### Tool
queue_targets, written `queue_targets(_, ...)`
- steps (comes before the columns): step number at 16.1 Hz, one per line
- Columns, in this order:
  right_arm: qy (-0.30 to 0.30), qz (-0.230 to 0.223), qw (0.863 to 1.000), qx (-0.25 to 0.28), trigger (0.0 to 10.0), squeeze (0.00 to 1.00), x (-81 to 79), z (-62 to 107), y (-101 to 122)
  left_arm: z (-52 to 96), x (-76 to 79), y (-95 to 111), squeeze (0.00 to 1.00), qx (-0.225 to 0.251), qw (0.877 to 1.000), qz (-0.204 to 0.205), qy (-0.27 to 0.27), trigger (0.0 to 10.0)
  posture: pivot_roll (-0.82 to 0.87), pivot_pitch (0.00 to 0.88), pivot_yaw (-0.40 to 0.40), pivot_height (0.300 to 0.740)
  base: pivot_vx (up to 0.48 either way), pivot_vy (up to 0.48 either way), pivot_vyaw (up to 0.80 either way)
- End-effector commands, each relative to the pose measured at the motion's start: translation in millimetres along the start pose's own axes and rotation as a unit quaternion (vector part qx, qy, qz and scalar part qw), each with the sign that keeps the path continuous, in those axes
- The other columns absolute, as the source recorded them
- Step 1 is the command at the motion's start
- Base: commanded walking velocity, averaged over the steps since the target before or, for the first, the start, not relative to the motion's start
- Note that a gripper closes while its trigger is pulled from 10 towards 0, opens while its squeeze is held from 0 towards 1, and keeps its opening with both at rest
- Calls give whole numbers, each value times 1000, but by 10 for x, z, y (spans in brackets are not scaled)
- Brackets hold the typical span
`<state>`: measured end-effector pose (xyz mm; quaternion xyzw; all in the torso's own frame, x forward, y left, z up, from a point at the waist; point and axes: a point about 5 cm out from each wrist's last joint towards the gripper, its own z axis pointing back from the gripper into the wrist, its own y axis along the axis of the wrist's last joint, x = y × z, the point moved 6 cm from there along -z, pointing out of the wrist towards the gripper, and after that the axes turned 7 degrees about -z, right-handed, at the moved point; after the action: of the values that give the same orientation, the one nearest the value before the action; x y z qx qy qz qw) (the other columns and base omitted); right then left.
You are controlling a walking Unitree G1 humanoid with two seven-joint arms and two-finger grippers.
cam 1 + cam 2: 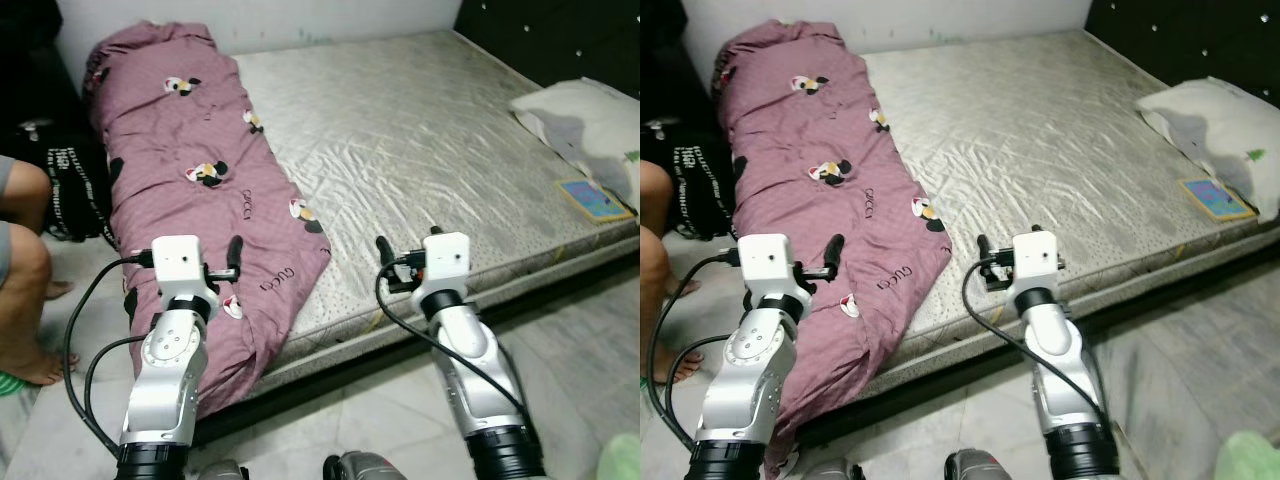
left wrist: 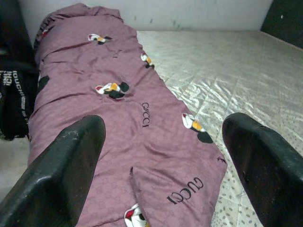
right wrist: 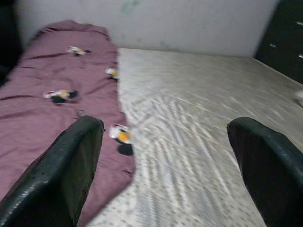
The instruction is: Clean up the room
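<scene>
Our left pincer (image 2: 161, 165) hovers with fingers apart over the purple blanket (image 1: 200, 180) along the bed's (image 1: 420, 140) left side; our right pincer (image 3: 165, 165), equally spread, hovers above the mattress edge.

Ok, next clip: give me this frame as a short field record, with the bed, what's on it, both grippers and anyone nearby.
bed: bare grey mattress
quilt: purple quilt along the bed's left side, its near end drooping over the edge
pillow: white pillow at the far right, small blue book beside it
left gripper: left gripper open, above the quilt's near end
right gripper: right gripper open, over the mattress edge
person: bare legs on the left, by a black bag
</scene>
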<state>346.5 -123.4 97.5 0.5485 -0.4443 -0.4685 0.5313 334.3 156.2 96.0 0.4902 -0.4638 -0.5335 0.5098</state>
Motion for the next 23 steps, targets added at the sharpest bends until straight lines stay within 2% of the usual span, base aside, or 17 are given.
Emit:
queue_targets(1,-3,0,1000,0,10000,0,15,-5,9,12,41,41,0,7,1000,6,-13,10000,-29,0,-19,740,0,0,0)
queue_targets(14,-7,1,1000,2,10000,0,29,-3,11,6,93,82,0,13,999,20,-33,10000,-30,0,-18,740,250,0,0)
queue_targets(18,-9,0,1000,2,10000,0,32,-3,11,8,85,69,0,10,999,13,-28,10000,-28,0,-18,740,331,0,0)
queue_targets(23,-9,0,1000,2,10000,0,34,-3,11,7,83,40,0,3,1000,5,-21,10000,-28,0,-19,740,0,0,0)
